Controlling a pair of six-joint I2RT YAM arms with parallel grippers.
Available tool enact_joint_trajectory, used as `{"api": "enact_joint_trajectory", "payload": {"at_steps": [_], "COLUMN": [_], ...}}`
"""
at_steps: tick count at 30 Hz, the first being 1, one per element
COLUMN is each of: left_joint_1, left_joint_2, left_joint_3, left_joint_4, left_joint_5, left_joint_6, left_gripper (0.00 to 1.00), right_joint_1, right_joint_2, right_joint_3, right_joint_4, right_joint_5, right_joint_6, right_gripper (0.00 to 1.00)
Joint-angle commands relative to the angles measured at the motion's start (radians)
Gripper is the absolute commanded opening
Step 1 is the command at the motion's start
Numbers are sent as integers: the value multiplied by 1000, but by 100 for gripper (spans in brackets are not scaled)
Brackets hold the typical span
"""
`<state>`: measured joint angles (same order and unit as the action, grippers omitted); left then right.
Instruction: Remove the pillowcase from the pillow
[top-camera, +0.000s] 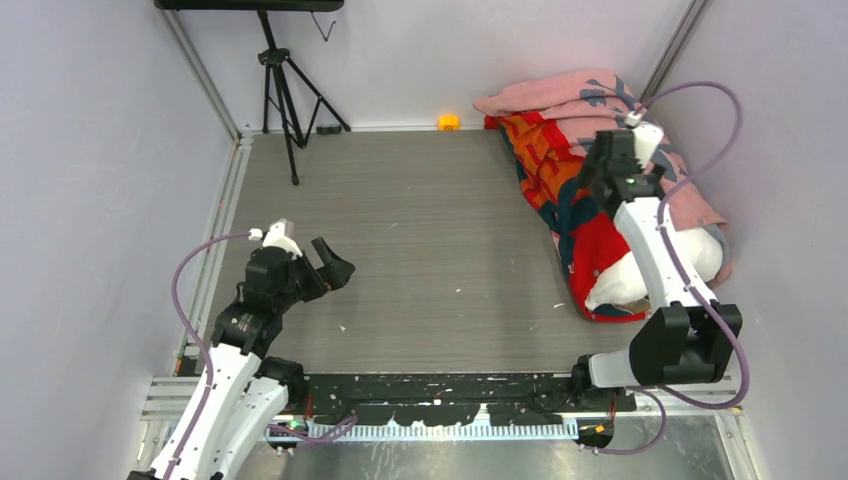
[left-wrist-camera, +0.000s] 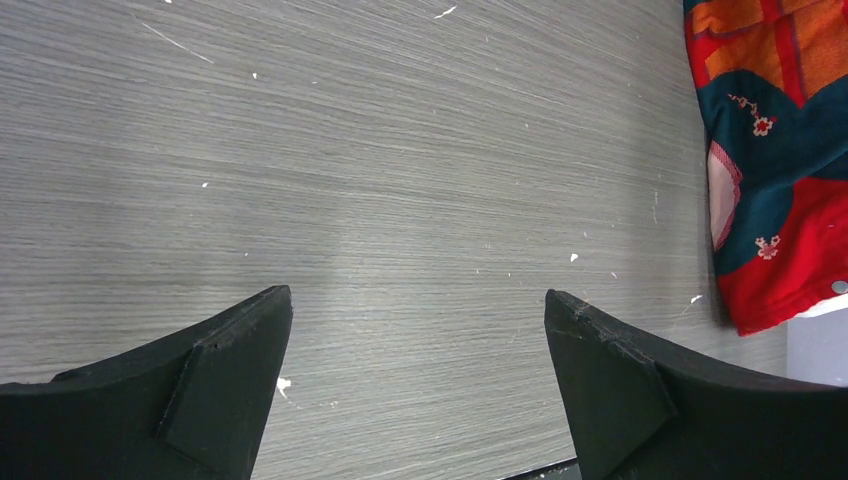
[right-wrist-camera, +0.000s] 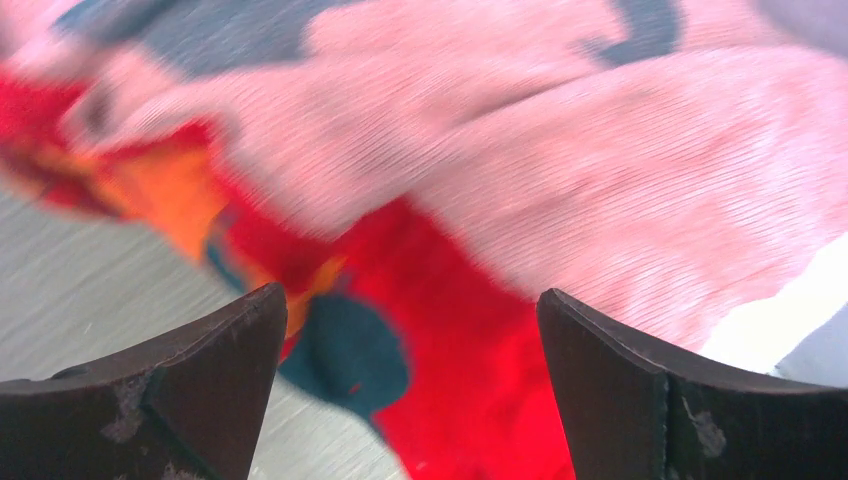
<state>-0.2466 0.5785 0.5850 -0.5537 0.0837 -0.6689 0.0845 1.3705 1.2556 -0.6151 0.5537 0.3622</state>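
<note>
1. Nearest us, our left gripper (left-wrist-camera: 418, 300) hovers over the grey table (top-camera: 430, 220), jaws spread wide, holding nothing.
2. On the right side, the pillow (top-camera: 622, 278) shows white at the near end of the pillowcase (top-camera: 555, 165).
3. Farther back, our right gripper (right-wrist-camera: 412, 295) gapes, empty, over the cover's bunched pink reverse.

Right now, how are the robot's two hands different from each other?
The left gripper hangs over bare table, while the right gripper hangs over the pillowcase. The left gripper sits at the near left, well away from the pillowcase; the right gripper reaches toward the far right, directly above it. Both are open and hold nothing.
</note>
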Motion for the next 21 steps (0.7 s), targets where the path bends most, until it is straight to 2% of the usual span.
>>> {"api": "enact_joint_trajectory", "payload": {"at_steps": [1, 5, 12, 16, 17, 20, 21], "left_joint_1": [1, 1, 1, 1, 1, 1, 1], "left_joint_2": [-5, 20, 95, 108, 106, 99, 94], "left_joint_3": [7, 13, 20, 22, 21, 23, 26], "left_joint_4": [49, 69, 104, 115, 118, 113, 108], "left_joint_5": [18, 27, 64, 71, 70, 67, 63], "left_joint_6": [24, 28, 26, 24, 24, 24, 24], "left_gripper": [100, 100, 100, 100, 100, 99, 99], "right_joint_1": [-118, -121, -121, -122, -121, -121, -121], "right_joint_2": [48, 124, 215, 247, 262, 237, 199], "right_joint_3": [108, 164, 204, 215, 223, 204, 158], "right_joint_4": [7, -18, 5, 13, 0, -2, 45], "right_joint_5": [-21, -9, -125, -97, -76, -3, -6], "right_joint_6": [-48, -79, -77, -62, -56, -33, -34], "right_gripper": [100, 100, 100, 97, 93, 37, 29]}}
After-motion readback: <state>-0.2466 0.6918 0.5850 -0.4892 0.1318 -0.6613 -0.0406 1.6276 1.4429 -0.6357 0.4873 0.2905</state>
